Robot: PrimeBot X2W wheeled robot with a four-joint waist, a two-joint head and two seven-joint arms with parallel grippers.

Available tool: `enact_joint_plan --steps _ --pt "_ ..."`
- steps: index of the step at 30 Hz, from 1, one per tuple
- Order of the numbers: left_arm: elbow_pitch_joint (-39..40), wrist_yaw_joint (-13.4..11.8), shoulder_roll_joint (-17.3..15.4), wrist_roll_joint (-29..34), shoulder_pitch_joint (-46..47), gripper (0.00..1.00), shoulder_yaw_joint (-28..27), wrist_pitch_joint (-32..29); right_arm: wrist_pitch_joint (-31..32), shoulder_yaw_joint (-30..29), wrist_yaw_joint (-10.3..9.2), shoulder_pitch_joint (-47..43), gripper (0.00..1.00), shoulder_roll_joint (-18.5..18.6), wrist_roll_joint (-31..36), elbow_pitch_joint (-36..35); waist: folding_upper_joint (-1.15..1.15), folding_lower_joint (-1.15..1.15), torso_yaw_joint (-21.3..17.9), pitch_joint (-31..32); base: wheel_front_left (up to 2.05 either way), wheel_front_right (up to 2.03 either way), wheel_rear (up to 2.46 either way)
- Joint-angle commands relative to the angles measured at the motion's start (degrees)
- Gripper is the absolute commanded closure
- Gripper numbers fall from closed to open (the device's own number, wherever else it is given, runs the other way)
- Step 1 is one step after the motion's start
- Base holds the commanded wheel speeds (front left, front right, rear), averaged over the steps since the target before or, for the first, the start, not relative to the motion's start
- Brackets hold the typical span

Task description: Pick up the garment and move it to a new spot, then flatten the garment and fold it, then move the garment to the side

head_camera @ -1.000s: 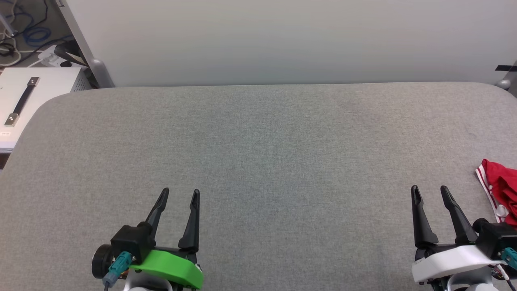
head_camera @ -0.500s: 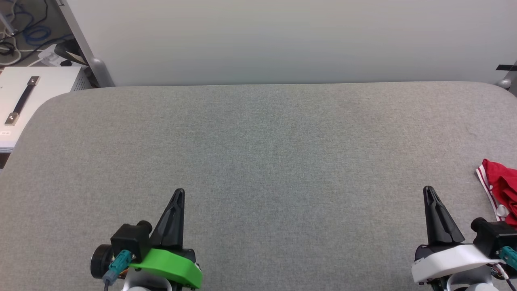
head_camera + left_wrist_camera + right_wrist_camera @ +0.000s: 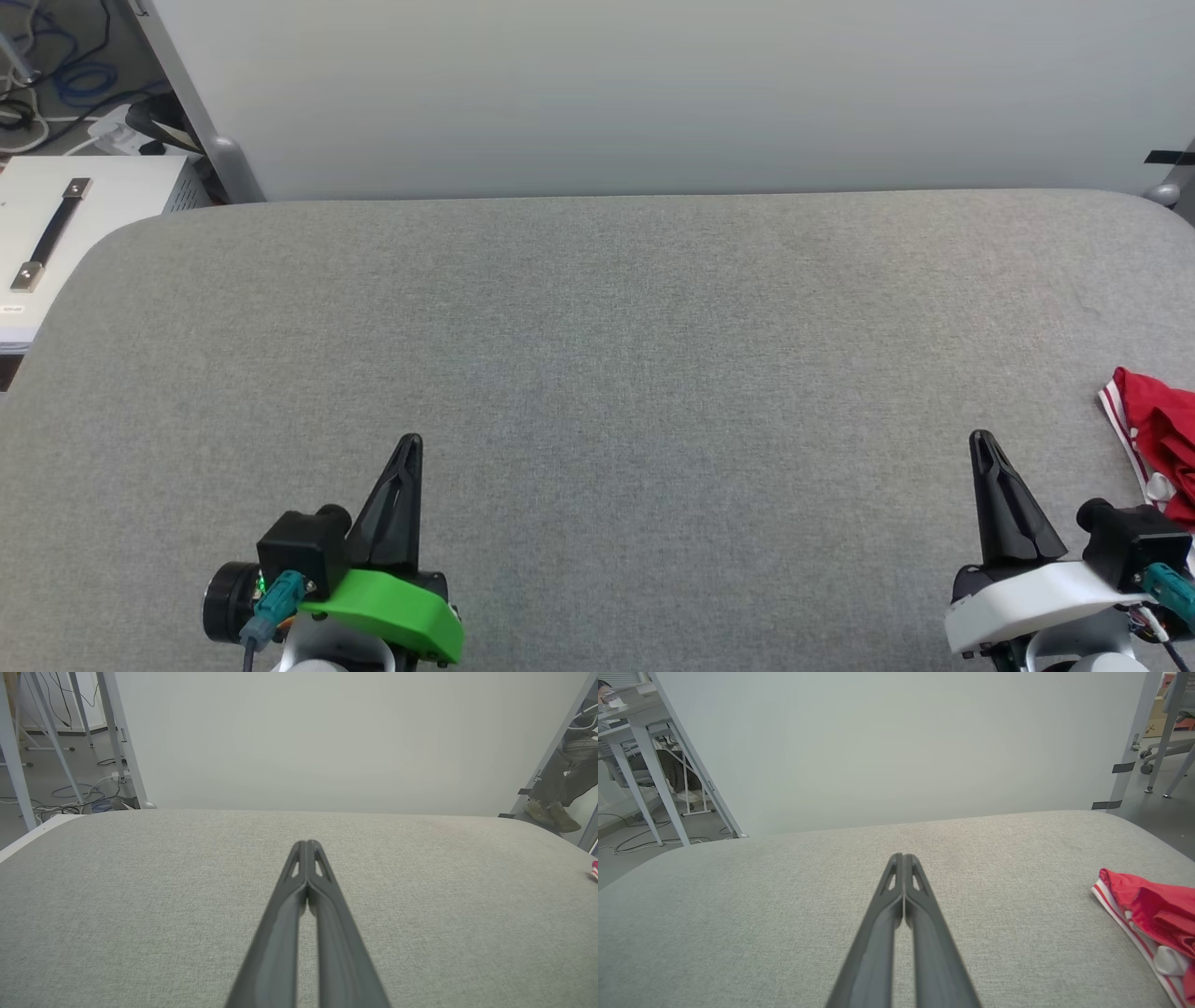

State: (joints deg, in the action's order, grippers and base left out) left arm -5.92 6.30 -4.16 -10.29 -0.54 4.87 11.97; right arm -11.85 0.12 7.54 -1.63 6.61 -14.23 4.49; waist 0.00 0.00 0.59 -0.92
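The garment (image 3: 1162, 439) is a crumpled red jersey with white-and-red striped trim, lying at the table's right edge and cut off by the head view's border. In the right wrist view the garment (image 3: 1153, 910) sits to the right of my fingers. My right gripper (image 3: 980, 441) is shut and empty, a little to the left of the garment and not touching it. At the lower left my left gripper (image 3: 411, 441) is shut and empty too, far from the cloth. A sliver of the garment (image 3: 594, 869) shows at the left wrist view's right edge.
The grey padded table (image 3: 597, 327) spreads wide between and beyond both grippers, with a pale wall panel (image 3: 653, 93) behind it. A white case with a dark handle (image 3: 56, 233) stands off the far left corner, with cables on the floor. A person's legs (image 3: 556, 788) show past the table's right end.
Both grippers have closed from open to shut, with nothing between their fingers. The arms and the garment have stayed where they were.
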Motion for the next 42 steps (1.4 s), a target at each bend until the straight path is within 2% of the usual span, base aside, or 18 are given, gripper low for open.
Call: enact_joint_plan --steps 1,42 --pt "0.4 -0.5 0.2 0.6 0.1 1.00 -0.3 -0.3 0.4 0.0 -0.01 0.3 1.00 -0.3 0.8 -0.4 0.00 0.00 0.0 0.0 0.00 0.00 0.00" --pt "2.7 -2.8 0.6 4.6 0.3 1.00 -2.2 -5.1 5.0 0.0 -0.03 0.9 1.00 -1.7 6.3 -2.0 0.00 0.00 -0.2 0.4 0.00 0.00 0.00"
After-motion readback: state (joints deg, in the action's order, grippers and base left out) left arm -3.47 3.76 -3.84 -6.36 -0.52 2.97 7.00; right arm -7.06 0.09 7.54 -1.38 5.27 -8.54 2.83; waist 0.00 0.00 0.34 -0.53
